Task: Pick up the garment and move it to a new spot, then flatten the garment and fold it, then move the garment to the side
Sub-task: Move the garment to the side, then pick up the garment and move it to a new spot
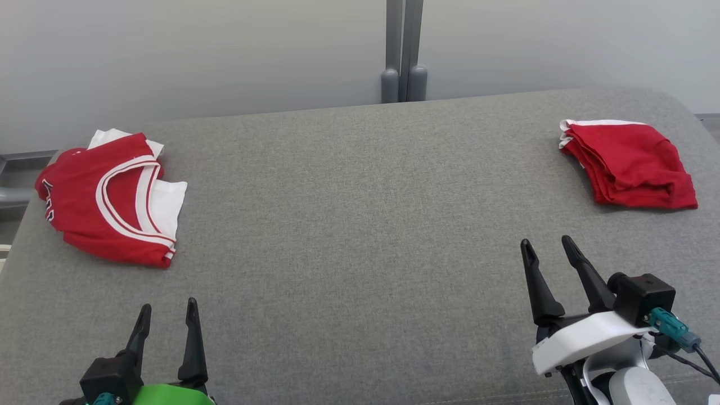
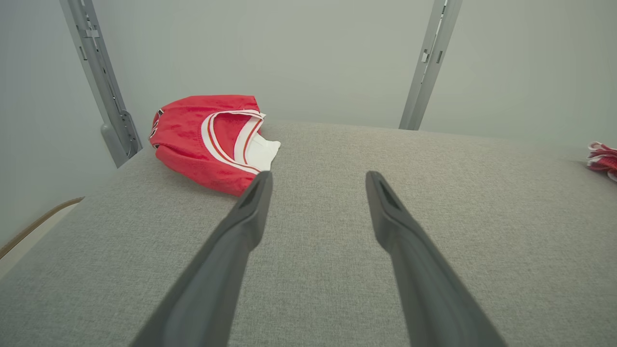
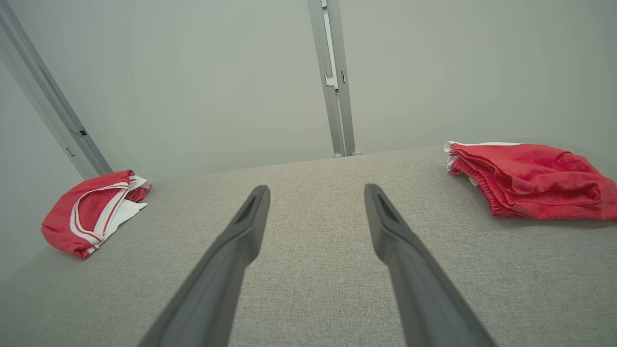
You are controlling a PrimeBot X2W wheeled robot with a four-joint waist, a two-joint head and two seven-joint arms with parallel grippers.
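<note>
My left gripper (image 1: 170,304) and right gripper (image 1: 545,240) are wide open, holding nothing — red jersey (image 1: 107,197) lies folded far left, red shorts (image 1: 630,163) folded far right on the grey pad (image 1: 360,225), so likely nothing left to do.

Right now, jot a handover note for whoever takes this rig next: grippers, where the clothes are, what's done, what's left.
Left gripper: open, empty, over the near left of the grey padded surface.
Right gripper: open, empty, over the near right.
Red jersey with white trim: folded, at the far left edge.
Plain red garment: folded, at the far right.
Done: both pieces look folded and set to the sides.
Left: probably nothing. A white layer sticks out of the jersey's fold, so tidy it if neatness matters.
</note>
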